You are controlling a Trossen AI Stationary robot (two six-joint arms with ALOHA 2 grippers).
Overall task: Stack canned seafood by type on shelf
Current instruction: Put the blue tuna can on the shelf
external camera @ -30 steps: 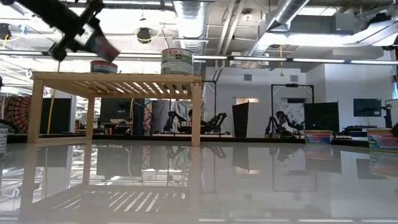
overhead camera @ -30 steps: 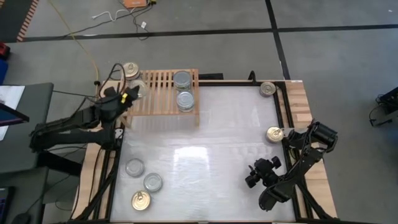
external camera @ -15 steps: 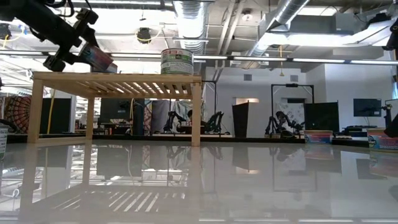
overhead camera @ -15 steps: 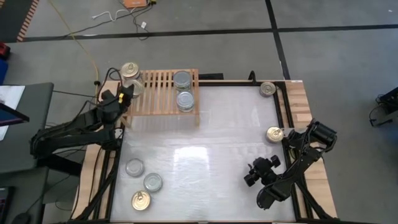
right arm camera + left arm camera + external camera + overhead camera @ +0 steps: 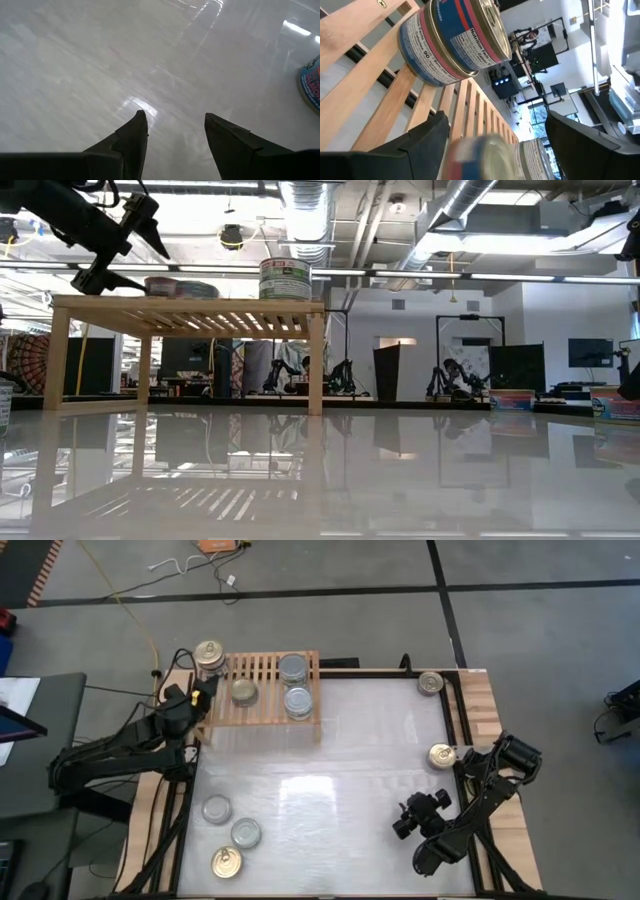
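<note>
The light-wood slatted shelf (image 5: 265,688) stands at the table's far left. On it are a gold-topped can (image 5: 209,652) at the far left corner, two silver-topped cans (image 5: 293,667) (image 5: 298,700) at its right end, and a silver-topped can (image 5: 244,692) near its left end. That can shows blurred in the left wrist view (image 5: 482,155), with the red-and-blue-labelled can (image 5: 452,40) beyond it. My left gripper (image 5: 203,695) (image 5: 496,120) is open just left of the silver-topped can, fingers either side, touching nothing. My right gripper (image 5: 400,822) (image 5: 175,117) is open and empty over the near right of the table.
Two silver-topped cans (image 5: 217,808) (image 5: 246,832) and a gold-topped one (image 5: 227,861) rest on the table's near left. Gold-topped cans rest at the far right corner (image 5: 431,683) and the right edge (image 5: 441,754). A can's edge (image 5: 312,82) shows in the right wrist view.
My left gripper held a can tilted over the shelf's left end, drew back a little toward the table's left edge, opened and let go. The can is still moving on the slats near the shelf's left end, a little to the right of the fingers.
</note>
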